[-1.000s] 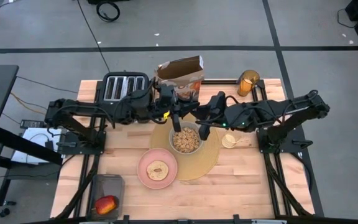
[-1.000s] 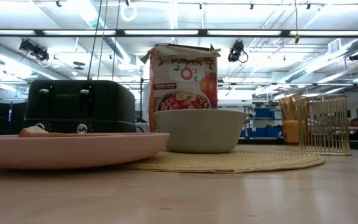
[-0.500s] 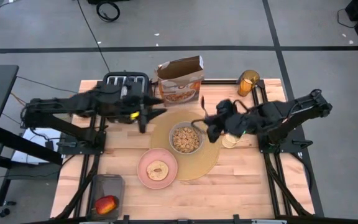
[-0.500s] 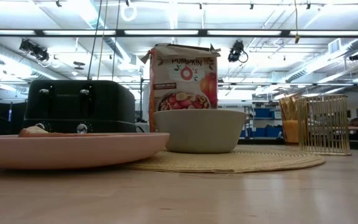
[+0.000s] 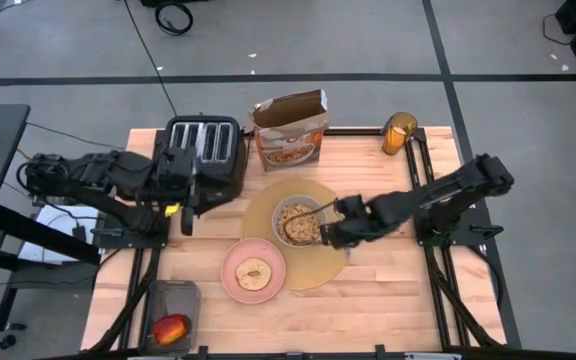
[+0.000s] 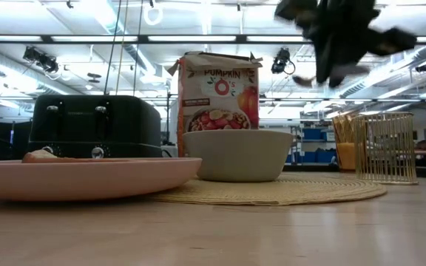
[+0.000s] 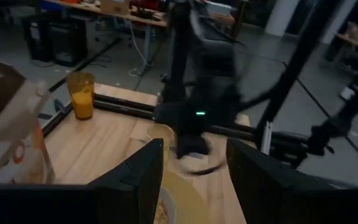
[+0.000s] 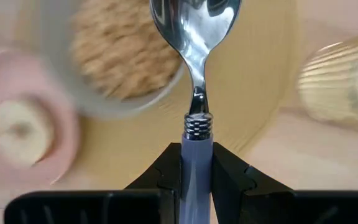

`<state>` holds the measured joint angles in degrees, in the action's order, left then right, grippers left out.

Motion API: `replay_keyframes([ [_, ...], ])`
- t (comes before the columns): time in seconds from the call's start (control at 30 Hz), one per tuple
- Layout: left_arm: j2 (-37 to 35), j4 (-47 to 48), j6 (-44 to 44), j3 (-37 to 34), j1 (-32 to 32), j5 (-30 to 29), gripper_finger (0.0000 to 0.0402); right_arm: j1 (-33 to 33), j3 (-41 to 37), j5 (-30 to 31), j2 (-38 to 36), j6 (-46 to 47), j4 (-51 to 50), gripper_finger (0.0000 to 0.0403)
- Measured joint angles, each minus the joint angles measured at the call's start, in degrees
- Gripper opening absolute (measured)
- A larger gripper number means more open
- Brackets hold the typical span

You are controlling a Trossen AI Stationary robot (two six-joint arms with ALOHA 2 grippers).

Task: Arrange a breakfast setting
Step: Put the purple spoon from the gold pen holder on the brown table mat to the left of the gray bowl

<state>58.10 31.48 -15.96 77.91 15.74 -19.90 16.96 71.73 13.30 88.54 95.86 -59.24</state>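
Wooden table (image 5: 388, 290) first: your plate (image 5: 254, 270) with bread (image 5: 254, 273) sits nearest. Behind it, your right gripper (image 5: 336, 233) pinches the spoon (image 8: 194, 37) above the mat, just right of the bowl (image 5: 299, 222), probably. Next, lay it down gently. Left gripper (image 7: 188, 180), by the toaster (image 5: 202, 148), hangs spread.

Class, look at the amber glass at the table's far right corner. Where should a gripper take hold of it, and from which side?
Grip the amber glass around its side wall, probably near mid-height, coming in level from the table's middle. It stands upright and appears to hold orange liquid, so a sideways grasp should keep it level. The cereal box stands apart from it, leaving that approach open.
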Motion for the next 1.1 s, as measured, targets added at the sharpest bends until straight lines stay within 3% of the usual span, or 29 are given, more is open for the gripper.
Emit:
replay_keyframes([
  [0.23, 0.4, 1.7, -0.1, -0.1, 3.2, 0.0, 0.0181, -8.0, 1.1, -3.9, 2.5, -3.4, -7.5, 0.0061],
  [0.63, 0.4, 1.7, -1.0, 0.0, 10.1, -1.3, 0.0181, -18.5, 0.9, -10.1, 7.2, -12.7, -11.6, 0.0061],
  [0.93, -1.2, 2.2, -4.3, 0.0, 20.2, -6.8, 0.0181, -19.9, -1.5, -14.5, 3.2, -15.4, -24.6, 0.0061],
  [1.1, -1.3, 3.1, -4.5, 0.0, 25.2, -13.4, 0.0181, -17.5, -1.9, -12.2, -2.2, -11.5, -22.7, 0.0061],
])
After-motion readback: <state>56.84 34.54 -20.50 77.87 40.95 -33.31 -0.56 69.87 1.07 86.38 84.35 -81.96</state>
